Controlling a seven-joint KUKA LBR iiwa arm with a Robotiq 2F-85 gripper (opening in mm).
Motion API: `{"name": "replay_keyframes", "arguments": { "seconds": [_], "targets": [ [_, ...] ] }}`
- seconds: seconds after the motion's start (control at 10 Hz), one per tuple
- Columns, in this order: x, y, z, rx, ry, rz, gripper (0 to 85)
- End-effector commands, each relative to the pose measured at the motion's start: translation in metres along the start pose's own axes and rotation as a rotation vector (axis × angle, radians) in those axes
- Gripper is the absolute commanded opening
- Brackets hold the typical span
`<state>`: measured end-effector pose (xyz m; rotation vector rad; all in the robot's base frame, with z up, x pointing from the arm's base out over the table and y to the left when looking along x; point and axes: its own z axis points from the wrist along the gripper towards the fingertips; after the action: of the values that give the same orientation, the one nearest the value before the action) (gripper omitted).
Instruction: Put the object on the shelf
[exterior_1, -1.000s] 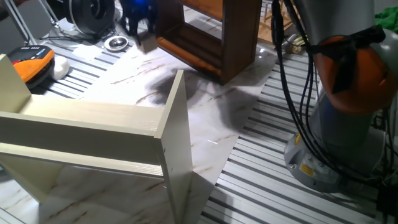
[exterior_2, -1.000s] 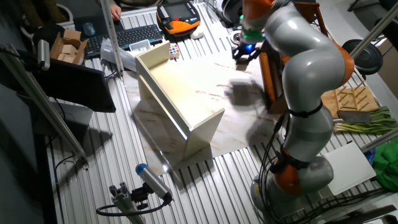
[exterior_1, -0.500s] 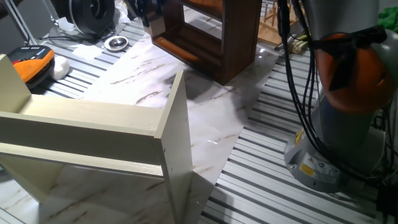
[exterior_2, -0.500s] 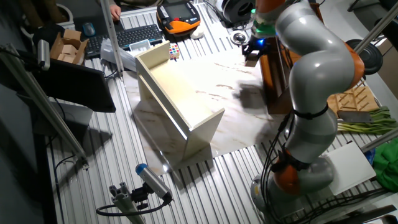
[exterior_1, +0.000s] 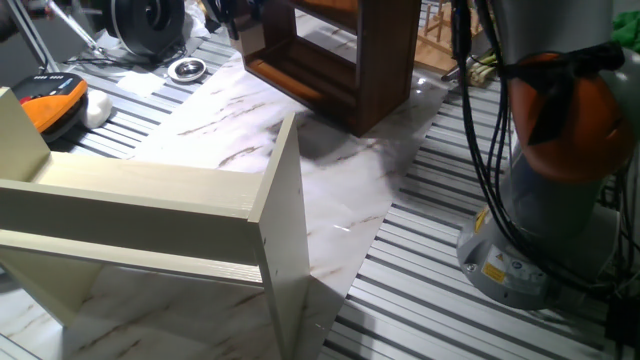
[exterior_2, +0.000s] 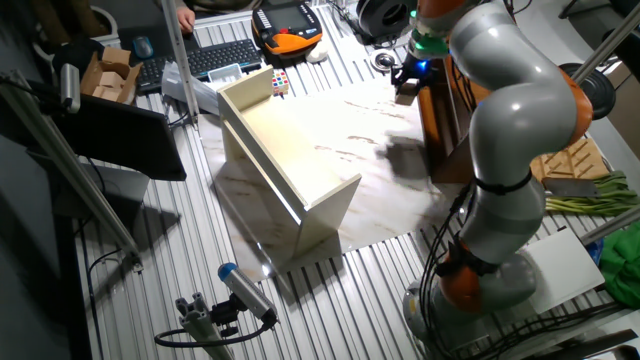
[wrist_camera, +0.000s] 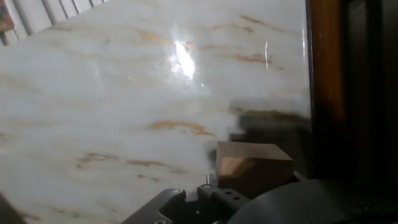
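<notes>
The small light-tan wooden cube (wrist_camera: 254, 164) fills the lower middle of the hand view, held high above the marble sheet (wrist_camera: 124, 93). My gripper (exterior_2: 404, 88) is shut on the cube (exterior_2: 405, 97), right beside the far end of the dark brown shelf (exterior_2: 442, 120). In one fixed view the gripper (exterior_1: 240, 28) hangs at the top edge, by the left corner of the shelf (exterior_1: 335, 70). In the hand view the shelf's glossy board (wrist_camera: 326, 74) stands at the right. My fingers are mostly hidden.
A pale cream shelf unit (exterior_1: 200, 215) lies in the foreground and also shows in the other fixed view (exterior_2: 290, 160). An orange and black pendant (exterior_1: 55, 100), a white lump (exterior_1: 97, 110) and a metal disc (exterior_1: 187, 69) lie at the far left. The arm's base (exterior_1: 550, 200) stands at the right.
My gripper has lifted the cube a little higher beside the shelf's end. In the last half second it has hardly moved.
</notes>
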<state>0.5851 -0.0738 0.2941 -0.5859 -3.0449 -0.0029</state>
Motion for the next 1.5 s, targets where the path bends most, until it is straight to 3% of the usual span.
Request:
{"name": "replay_keyframes", "arguments": {
  "seconds": [0.0,0.1,0.3,0.6,0.8,1.2,1.4],
  "targets": [
    [0.000,0.001,0.000,-0.004,-0.020,0.006,0.0],
    [0.000,0.001,0.000,-0.014,-0.031,0.006,0.0],
    [0.000,0.001,0.000,0.009,-0.057,0.005,0.0],
    [0.003,0.000,-0.003,0.023,-0.030,0.014,0.0],
    [0.008,-0.009,-0.019,0.021,-0.015,0.022,0.0],
    [0.005,-0.048,-0.052,0.018,0.014,-0.015,0.0],
    [-0.005,-0.070,-0.066,0.011,0.025,-0.059,0.0]
  ]
}}
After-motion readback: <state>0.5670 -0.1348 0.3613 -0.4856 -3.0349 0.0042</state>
